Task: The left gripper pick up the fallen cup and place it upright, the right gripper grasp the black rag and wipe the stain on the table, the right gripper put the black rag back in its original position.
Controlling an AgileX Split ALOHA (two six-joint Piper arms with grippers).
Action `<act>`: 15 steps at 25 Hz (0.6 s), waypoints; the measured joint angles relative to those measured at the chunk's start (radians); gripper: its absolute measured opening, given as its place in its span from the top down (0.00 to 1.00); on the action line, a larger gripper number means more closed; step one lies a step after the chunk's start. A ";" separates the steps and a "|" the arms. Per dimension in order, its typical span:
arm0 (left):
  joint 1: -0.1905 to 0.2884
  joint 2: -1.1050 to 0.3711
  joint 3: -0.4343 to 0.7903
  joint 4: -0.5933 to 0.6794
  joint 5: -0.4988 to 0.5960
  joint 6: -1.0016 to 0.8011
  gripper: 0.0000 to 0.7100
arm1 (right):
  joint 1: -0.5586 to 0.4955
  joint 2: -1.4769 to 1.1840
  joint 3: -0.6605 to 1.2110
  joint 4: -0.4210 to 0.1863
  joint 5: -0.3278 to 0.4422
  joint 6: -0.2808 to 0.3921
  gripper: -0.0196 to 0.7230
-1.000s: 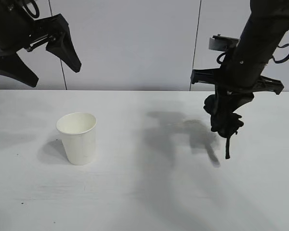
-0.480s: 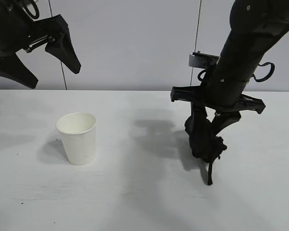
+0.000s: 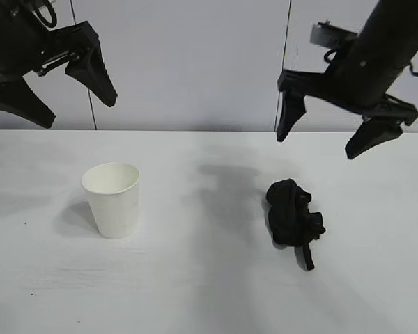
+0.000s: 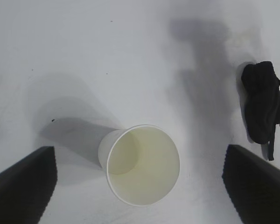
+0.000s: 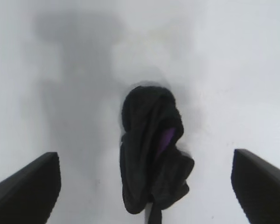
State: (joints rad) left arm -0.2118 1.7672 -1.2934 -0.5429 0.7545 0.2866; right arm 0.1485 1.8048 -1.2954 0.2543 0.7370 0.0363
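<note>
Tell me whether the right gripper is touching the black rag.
Apart. The exterior view shows the right gripper open above the black rag, with bare wall and table between them.

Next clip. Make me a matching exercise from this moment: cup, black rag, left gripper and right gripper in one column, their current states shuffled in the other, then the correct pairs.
Things:
1. cup
2. black rag
3. left gripper
4. right gripper

States:
A. open, in the air directly above the crumpled cloth
B. standing upright on the table, mouth up
C. open, raised at the exterior view's upper left
D. lying loose on the table, held by nothing

Pairs: 1-B, 2-D, 3-C, 4-A
</note>
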 joint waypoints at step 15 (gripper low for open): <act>0.000 0.000 0.000 0.000 0.000 0.000 0.02 | -0.075 -0.027 0.002 0.151 0.052 -0.146 0.04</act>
State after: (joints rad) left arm -0.2118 1.7672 -1.2934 -0.5427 0.7545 0.2866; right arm 0.0737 1.7780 -1.2929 0.4057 0.7893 -0.1097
